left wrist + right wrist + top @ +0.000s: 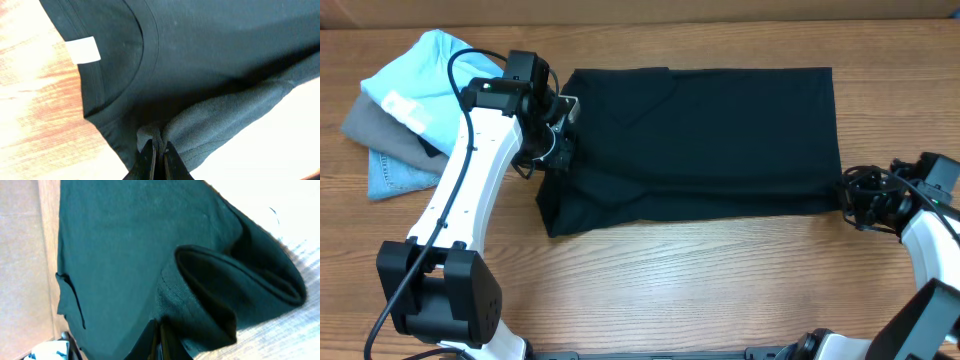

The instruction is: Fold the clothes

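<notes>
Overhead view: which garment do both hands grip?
The black T-shirt, spread across the middle, pinched by the left hand and right hand. The light blue shirt, grey garment and denim piece lie piled aside.

Robotics lab: wooden table (720, 270), white arm (470, 170)

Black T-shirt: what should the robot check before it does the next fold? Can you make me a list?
1. Left gripper shut on the black T-shirt, near the white tag: ok.
2. Right gripper shut on the opposite end: ok.
3. Shirt spread out on the table: ok.
4. Pile of other clothes apart from the shirt: ok.
5. How many layers each gripper pinches: cannot tell.
</notes>
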You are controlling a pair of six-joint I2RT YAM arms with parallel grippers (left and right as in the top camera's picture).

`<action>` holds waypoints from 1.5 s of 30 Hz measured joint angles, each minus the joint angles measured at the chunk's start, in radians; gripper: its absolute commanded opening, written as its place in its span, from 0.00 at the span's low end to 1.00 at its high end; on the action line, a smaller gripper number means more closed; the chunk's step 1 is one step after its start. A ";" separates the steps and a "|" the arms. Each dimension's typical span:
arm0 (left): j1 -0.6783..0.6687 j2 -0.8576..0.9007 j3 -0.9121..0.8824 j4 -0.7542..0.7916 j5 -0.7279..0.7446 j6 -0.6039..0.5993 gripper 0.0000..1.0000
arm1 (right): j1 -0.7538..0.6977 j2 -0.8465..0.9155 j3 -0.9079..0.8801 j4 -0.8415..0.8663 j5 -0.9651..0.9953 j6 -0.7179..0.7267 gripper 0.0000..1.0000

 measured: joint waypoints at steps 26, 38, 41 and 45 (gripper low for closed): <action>0.000 0.023 0.000 0.074 -0.093 0.012 0.59 | 0.005 0.015 0.000 0.025 -0.090 -0.052 0.72; -0.029 0.129 -0.042 0.112 0.090 0.035 0.33 | 0.026 0.015 0.000 -0.058 -0.116 -0.149 0.71; -0.077 0.150 -0.050 0.090 0.113 0.063 0.36 | 0.027 0.015 0.000 -0.060 -0.114 -0.154 0.71; -0.170 0.167 -0.051 0.084 0.073 0.101 0.47 | 0.027 0.015 0.000 -0.061 -0.107 -0.157 0.71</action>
